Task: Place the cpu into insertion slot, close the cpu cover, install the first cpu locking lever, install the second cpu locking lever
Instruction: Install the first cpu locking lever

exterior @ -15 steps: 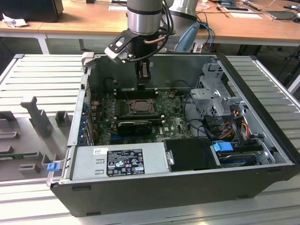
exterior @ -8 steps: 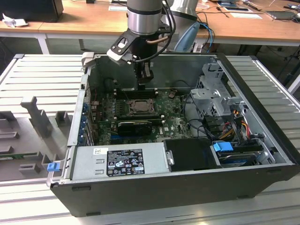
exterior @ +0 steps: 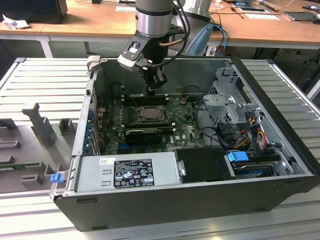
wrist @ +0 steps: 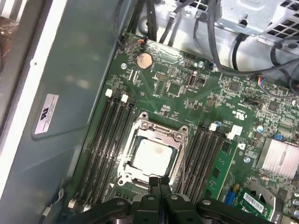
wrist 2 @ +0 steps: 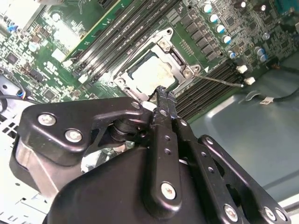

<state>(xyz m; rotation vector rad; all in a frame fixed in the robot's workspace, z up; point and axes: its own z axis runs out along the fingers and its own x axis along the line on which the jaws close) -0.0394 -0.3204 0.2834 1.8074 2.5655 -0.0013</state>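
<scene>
Silver cpu (wrist: 152, 155) seated under cpu cover (wrist: 160, 132); gripper (wrist: 159, 181) pinched together, empty, at cover's edge.

We see a ribbed grey metal table (exterior: 45, 75). An open computer case (exterior: 165, 205) lies directly on it, right beneath the gripper (exterior: 156, 91) and its jaws. Grey fixture blocks (exterior: 39, 126) sit on the table well apart from the jaws, toward the exterior view's left.
</scene>
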